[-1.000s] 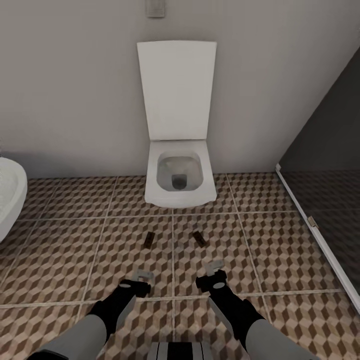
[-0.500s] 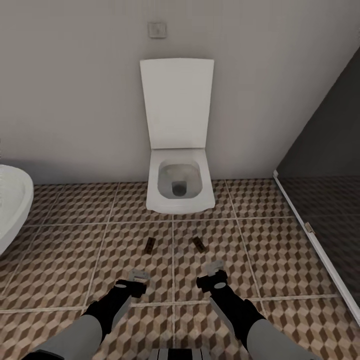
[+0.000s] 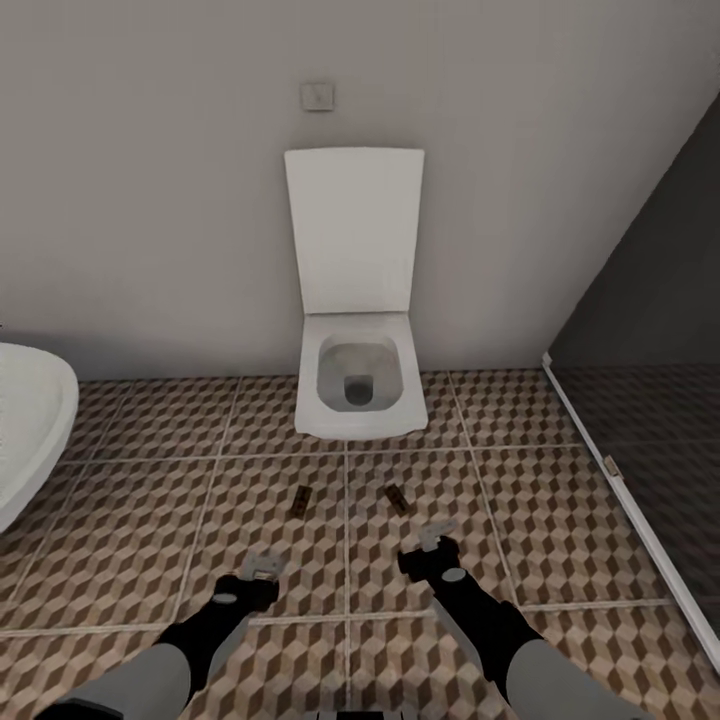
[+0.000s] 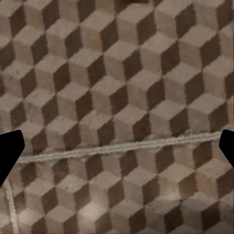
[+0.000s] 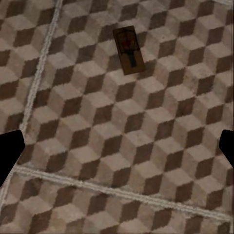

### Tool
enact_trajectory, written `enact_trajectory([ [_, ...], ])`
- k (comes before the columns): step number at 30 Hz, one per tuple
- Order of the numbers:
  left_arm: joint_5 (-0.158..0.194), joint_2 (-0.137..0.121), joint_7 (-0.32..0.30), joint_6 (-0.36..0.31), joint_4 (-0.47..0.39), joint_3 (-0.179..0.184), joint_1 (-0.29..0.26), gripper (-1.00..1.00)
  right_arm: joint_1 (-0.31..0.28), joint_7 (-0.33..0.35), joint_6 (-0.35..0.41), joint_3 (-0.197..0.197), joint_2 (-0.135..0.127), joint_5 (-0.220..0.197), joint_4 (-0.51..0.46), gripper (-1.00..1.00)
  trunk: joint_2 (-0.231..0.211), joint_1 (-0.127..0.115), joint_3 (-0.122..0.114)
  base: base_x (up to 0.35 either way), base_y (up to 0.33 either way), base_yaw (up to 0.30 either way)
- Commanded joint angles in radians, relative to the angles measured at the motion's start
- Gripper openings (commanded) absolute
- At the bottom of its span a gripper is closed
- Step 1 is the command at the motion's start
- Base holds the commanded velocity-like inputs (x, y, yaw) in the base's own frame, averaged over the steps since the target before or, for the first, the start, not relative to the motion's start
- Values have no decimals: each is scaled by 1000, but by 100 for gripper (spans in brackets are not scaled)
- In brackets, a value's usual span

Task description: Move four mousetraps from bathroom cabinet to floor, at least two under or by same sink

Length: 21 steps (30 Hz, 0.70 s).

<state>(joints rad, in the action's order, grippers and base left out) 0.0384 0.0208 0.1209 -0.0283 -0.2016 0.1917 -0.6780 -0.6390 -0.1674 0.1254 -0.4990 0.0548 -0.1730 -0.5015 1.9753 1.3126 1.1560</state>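
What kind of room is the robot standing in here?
A bathroom, almost certainly: a white toilet with its lid up stands against the wall, a flush button above it, and patterned floor tiles run throughout.

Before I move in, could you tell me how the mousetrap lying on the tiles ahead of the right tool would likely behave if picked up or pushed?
The mousetrap looks like a thin flat board, so it is probably stiff and light. Lying flush on the floor tiles, it would likely slide rather than roll or tip, and its low edges may be awkward to pinch. Its wire parts could snag or bend.
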Motion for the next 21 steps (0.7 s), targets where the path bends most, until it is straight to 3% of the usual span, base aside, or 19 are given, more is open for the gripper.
enact_trajectory([
  [1, 0, 0, 0, 18, 13, 0, 0, 100, 0, 1, -5, 0, -2, 0, 2, 100, -7, -4, -5, 0, 0, 0],
  [8, 1, -3, 1, 128, 125, 0, 0, 100, 2, 3, -132, 0, -11, -1, 100, 100, -56, -31, -38, 0, 0, 0],
  [14, 2, -4, 2, 239, 228, -1, 0, 100, 3, 18, -310, 0, -13, -5, 288, 100, -98, -54, -67, 0, 0, 0],
  [17, 3, -9, 4, 303, 263, -1, 1, 100, 4, 58, -438, 1, -13, -7, 401, 100, -119, -65, -81, 0, 0, 0],
  [21, 4, -25, 3, 330, 274, -2, 6, 100, 4, 92, -507, 2, -14, -6, 455, 100, -147, -81, -100, 0, 0, 0],
])
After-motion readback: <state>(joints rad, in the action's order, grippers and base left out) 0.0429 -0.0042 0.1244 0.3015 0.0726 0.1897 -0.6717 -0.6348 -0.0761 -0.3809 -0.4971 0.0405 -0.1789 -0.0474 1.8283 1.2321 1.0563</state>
